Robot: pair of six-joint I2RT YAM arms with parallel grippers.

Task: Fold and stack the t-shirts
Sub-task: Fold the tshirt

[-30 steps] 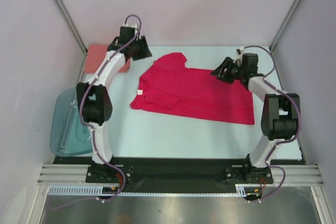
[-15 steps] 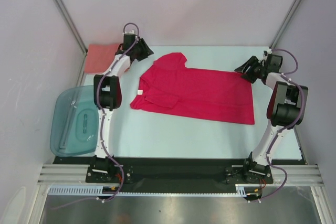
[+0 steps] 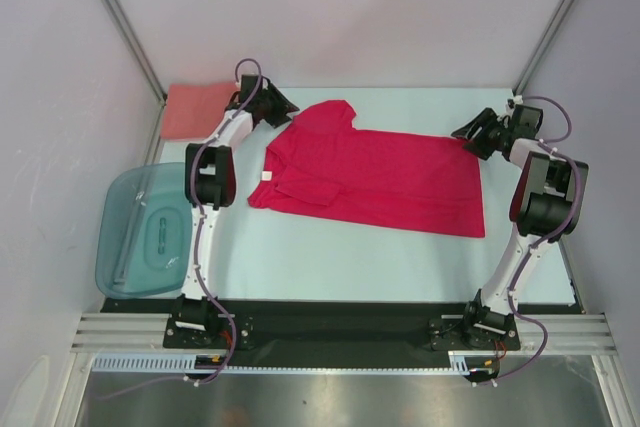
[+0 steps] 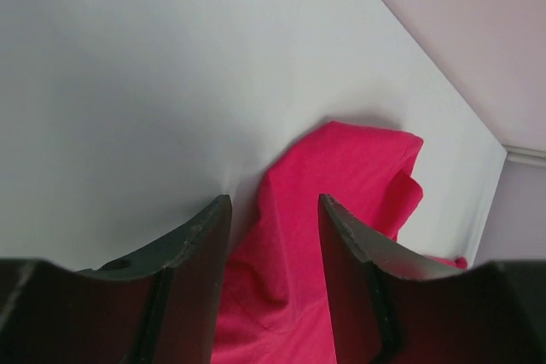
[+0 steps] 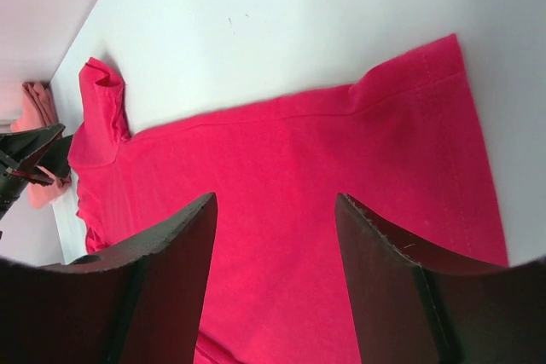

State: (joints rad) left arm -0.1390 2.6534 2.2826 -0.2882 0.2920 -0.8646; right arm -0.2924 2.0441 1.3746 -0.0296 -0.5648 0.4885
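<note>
A: Tub (image 3: 140, 232) at the table's (image 3: 330, 247) left edge, red t-shirt (image 3: 370, 179) spread flat mid-table.
B: Left gripper (image 3: 283, 107) half open, empty, beside its far sleeve. Right gripper (image 3: 468, 134) wide, empty, at the shirt's far-right corner. Pink t-shirt (image 3: 195, 107) lies in the far-left corner.

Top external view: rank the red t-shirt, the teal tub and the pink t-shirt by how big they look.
1. red t-shirt, spread out, clearly largest
2. teal tub
3. pink t-shirt, folded in the far corner, smallest
</note>
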